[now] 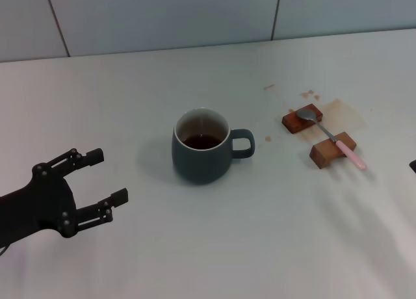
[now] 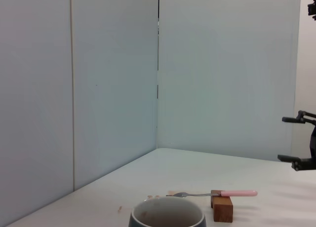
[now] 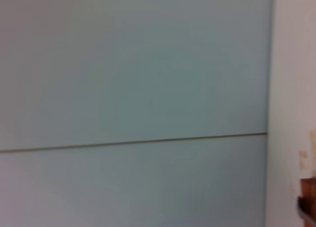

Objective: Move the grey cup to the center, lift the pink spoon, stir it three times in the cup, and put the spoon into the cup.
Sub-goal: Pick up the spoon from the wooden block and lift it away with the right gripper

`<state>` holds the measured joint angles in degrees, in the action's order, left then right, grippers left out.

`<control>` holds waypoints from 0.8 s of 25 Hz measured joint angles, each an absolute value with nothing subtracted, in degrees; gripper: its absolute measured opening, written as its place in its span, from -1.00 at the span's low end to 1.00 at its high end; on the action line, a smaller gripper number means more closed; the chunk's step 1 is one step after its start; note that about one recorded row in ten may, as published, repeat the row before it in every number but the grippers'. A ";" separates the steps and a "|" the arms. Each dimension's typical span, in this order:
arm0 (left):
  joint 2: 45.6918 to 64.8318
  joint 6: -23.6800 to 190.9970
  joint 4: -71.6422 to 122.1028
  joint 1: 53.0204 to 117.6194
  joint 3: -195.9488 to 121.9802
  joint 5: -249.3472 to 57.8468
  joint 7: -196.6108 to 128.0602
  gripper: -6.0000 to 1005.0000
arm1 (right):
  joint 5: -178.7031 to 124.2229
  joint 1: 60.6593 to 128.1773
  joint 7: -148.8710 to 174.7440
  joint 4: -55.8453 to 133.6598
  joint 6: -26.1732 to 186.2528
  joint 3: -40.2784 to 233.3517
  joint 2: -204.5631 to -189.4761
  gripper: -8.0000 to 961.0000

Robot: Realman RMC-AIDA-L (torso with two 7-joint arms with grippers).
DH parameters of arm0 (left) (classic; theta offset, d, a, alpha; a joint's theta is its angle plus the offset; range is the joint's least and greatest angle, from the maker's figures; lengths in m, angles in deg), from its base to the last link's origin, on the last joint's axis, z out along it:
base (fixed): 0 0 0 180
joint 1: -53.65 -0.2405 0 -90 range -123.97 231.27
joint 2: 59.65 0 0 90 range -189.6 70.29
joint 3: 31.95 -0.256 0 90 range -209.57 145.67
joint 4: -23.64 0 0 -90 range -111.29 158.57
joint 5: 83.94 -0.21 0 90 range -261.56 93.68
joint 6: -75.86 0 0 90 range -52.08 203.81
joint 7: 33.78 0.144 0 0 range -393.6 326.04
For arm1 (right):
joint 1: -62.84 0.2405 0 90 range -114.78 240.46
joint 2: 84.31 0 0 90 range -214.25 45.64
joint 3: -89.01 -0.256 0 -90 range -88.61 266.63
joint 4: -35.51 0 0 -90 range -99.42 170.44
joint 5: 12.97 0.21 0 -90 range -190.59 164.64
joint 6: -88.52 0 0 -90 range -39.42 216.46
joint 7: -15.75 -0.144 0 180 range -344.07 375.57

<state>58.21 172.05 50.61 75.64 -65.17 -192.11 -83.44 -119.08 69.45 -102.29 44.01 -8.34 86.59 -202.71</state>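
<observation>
Nearest, the left gripper (image 1: 99, 179) hangs low over the near left part of the white table (image 1: 214, 247), its two fingers (image 1: 91, 157) spread wide with nothing between them, pointing toward the grey cup (image 1: 203, 146) and well apart from it. Bare tabletop lies all around it and across the whole near edge. Further in, the grey cup stands upright near the middle, dark liquid inside, its loop handle turned toward the robot's right. Open surface rings it on every side. To its right, beyond the handle, the pink spoon (image 1: 333, 138) lies bridged across two brown wooden blocks (image 1: 333, 150), bowl on the far block, pink handle overhanging the near one. Brown stains (image 1: 341, 112) mark the table around them. The right gripper (image 2: 301, 145) hovers above the table's right side, seen mainly from the left wrist view, fingers apart. Farthest, a pale panelled wall (image 1: 162, 16) closes the table's back edge.
</observation>
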 joint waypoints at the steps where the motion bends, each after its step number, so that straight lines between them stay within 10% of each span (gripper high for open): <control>1: 58.23 172.00 50.57 75.67 -65.17 -192.11 -83.44 0.66 | -119.11 69.35 -103.00 44.02 -7.84 86.61 -202.71 0.70; 20: 58.47 172.11 50.35 76.23 -65.08 -191.27 -83.43 0.66 | -123.10 71.52 -104.23 43.68 0.82 87.64 -203.06 0.67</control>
